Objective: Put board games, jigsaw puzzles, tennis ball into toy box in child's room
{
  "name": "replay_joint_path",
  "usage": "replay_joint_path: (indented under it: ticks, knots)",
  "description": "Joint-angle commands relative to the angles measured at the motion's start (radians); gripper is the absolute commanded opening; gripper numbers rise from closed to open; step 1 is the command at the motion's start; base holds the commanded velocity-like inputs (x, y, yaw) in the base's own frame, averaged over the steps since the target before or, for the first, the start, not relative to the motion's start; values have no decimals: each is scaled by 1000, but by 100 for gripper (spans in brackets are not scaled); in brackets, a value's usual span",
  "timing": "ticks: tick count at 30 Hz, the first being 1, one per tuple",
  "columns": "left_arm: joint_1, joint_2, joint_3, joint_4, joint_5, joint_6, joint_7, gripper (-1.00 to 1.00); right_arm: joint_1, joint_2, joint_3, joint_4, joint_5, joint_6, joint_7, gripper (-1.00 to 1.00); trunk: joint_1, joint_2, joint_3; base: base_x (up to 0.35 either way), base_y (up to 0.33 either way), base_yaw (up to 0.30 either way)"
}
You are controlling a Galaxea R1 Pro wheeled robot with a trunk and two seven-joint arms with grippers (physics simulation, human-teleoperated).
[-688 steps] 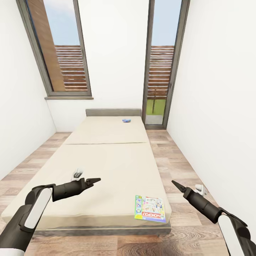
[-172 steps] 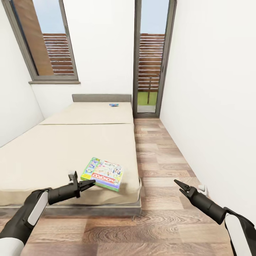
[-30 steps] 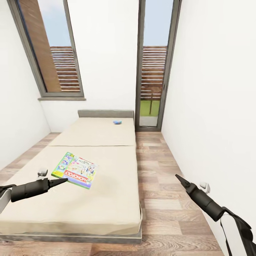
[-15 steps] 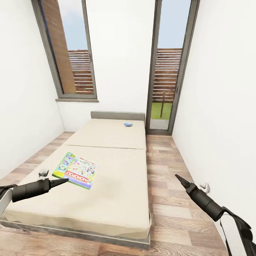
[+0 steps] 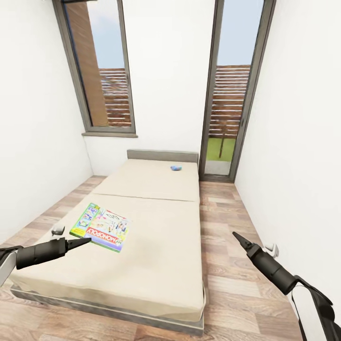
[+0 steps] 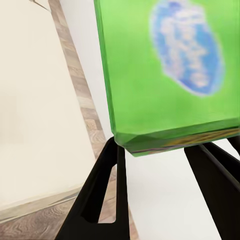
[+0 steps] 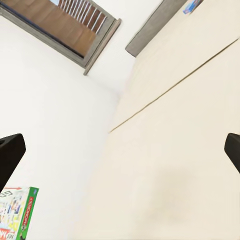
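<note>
A Monopoly board game (image 5: 101,227), green-edged with a colourful cover, hangs tilted over the bed (image 5: 156,255). My left gripper (image 5: 84,241) is shut on its near edge. The left wrist view has the game's green underside (image 6: 165,70) wedged between the black fingers (image 6: 107,170). A small blue second game (image 5: 176,167) lies at the far end of the bed near the headboard, and appears again in the right wrist view (image 7: 192,6). My right gripper (image 5: 238,238) hovers open over the floor beside the bed, holding nothing; its fingertips (image 7: 10,150) stand far apart.
The low bed takes up most of the narrow room. A strip of wooden floor (image 5: 227,222) runs between it and the white right wall. A window (image 5: 106,71) and a glass door (image 5: 232,94) stand in the far wall.
The camera has swung, so the bed and windows sit further right in the picture. The Monopoly game stays gripped by my left gripper at the same place in the view.
</note>
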Motion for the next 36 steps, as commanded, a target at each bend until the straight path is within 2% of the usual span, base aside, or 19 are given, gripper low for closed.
replay_joint_path:
  ticks: [1,5,9,15,36]
  knots:
    - [0,0,0,0,3,6,0,-100,-1,0,-2,0,-4,7,1,100,-4,7,2,0,0,8]
    - [0,0,0,0,3,7,-2,-100,-1,0,-2,0,-5,7,2,100,-19,35,15,0,0,2]
    - [0,0,2,0,3,8,-3,-100,-1,0,-2,0,-5,7,0,100,-19,35,15,0,0,0]
    - [0,0,1,0,4,8,-3,-100,-1,1,-2,0,-4,7,-1,100,-42,77,34,0,0,65]
    - [0,0,-1,0,3,7,-1,-100,-1,1,-2,1,-3,6,-4,100,-123,224,99,0,0,279]
